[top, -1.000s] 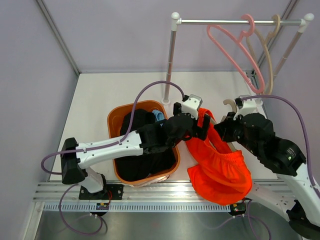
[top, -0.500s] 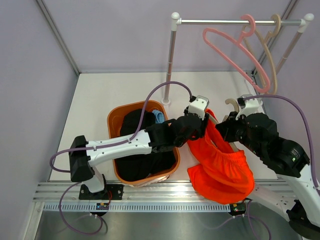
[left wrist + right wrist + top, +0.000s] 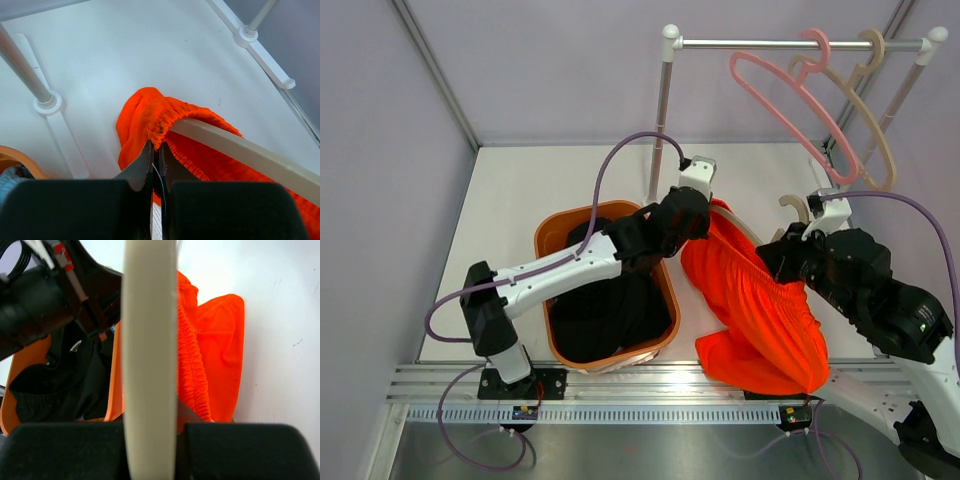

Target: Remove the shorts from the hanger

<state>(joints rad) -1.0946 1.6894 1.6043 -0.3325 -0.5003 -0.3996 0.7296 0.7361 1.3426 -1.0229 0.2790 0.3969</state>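
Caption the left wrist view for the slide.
Left gripper pinches the elastic waistband of the orange shorts where it wraps the end of the cream hanger.

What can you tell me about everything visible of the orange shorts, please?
The orange shorts are soft, bright fabric with a gathered elastic waistband. That waistband is hooked over one arm of the cream hanger, held by the right gripper. The left gripper is shut on the waistband edge. The rest hangs stretched and pleated toward the near table edge, right of the basket.
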